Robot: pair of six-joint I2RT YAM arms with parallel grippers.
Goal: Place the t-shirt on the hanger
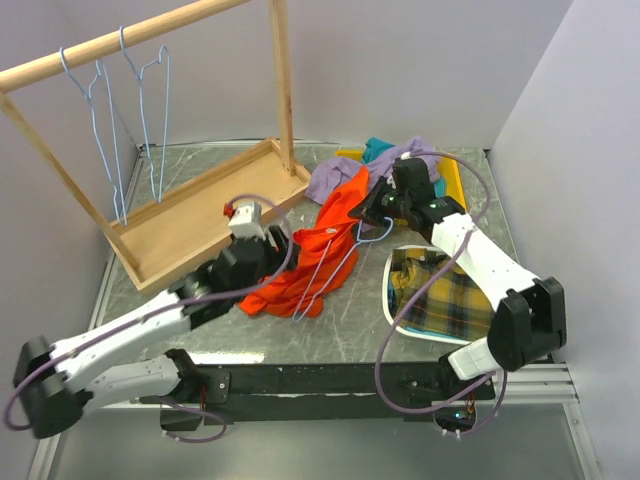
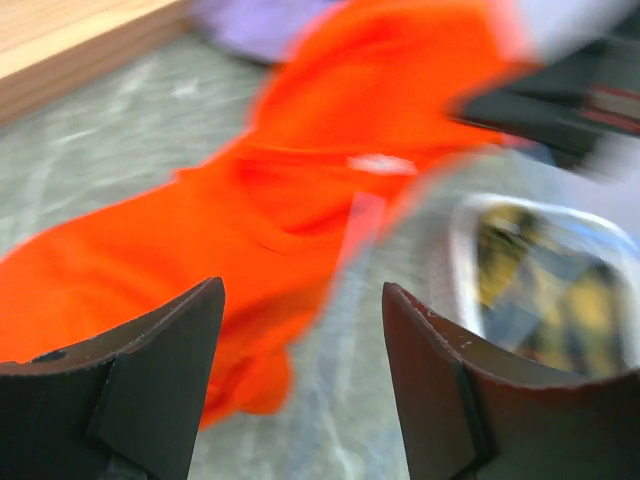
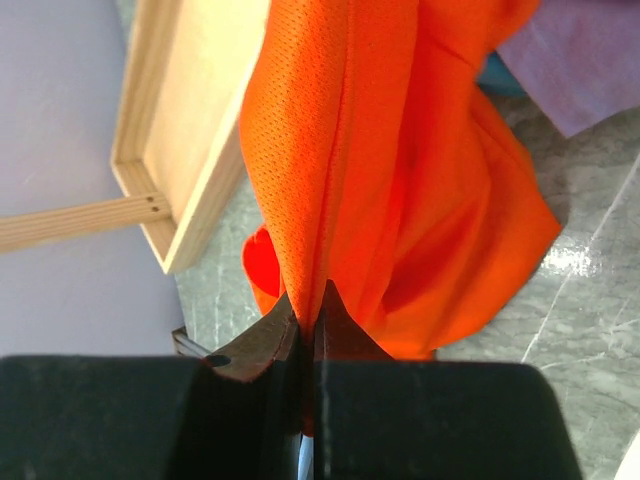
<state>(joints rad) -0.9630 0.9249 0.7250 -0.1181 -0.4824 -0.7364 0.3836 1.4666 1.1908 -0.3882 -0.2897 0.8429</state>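
The orange t-shirt point(image 1: 318, 250) lies crumpled in the middle of the table, its upper part lifted. A light-blue wire hanger point(image 1: 345, 262) lies slanted across it, its hook end up by my right gripper. My right gripper point(image 1: 372, 210) is shut on a fold of the t-shirt point(image 3: 400, 150); the pinch shows in the right wrist view point(image 3: 310, 312). My left gripper point(image 1: 274, 243) is open and empty at the shirt's left edge. In the blurred left wrist view its gripper point(image 2: 300, 300) hovers just above the t-shirt point(image 2: 300, 180).
A wooden rack with a tray base point(image 1: 190, 225) stands at the back left, with two more blue hangers point(image 1: 105, 120) on its rail. A lavender garment point(image 1: 335, 178) lies behind the shirt. A yellow plaid cloth point(image 1: 445, 295) sits in a white tray at the right.
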